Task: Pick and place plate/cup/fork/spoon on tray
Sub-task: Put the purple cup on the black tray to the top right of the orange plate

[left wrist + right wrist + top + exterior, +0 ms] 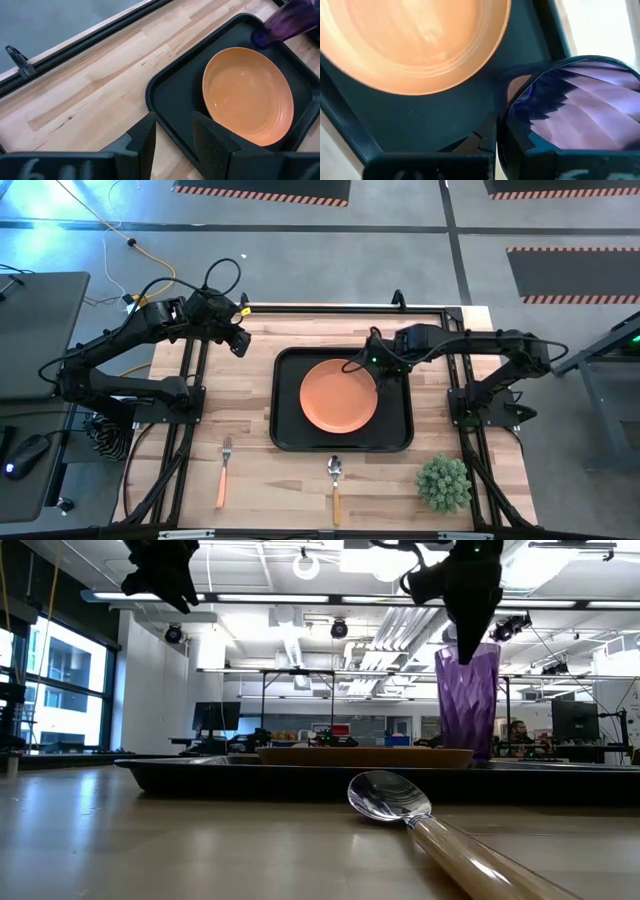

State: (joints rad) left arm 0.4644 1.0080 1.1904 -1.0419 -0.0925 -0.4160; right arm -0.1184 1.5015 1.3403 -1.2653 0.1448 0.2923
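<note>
The orange plate (338, 395) lies in the black tray (288, 430) at the table's middle. The purple cup (467, 700) stands upright over the tray's far right corner, beside the plate, with my right gripper (470, 625) shut on its top. My left gripper (175, 142) hangs open and holds nothing, high above the wood to the left of the tray, also seen in the high view (238, 340). The fork (224, 470) and the spoon (336, 485) lie flat on the table nearer the front edge. My right gripper holds the cup's rim (512, 117) from above, fingers pointing down. One finger (485, 142) is outside the wall and the other appears to be inside. The cup hangs upright; the plate and tray rim hide its base, so I cannot tell whether it touches the tray.
A small green plant (443, 483) stands at the front right corner. Black rails (190, 380) run along both sides of the table under the arms. Bare wood lies left of the tray and between the fork and the spoon.
</note>
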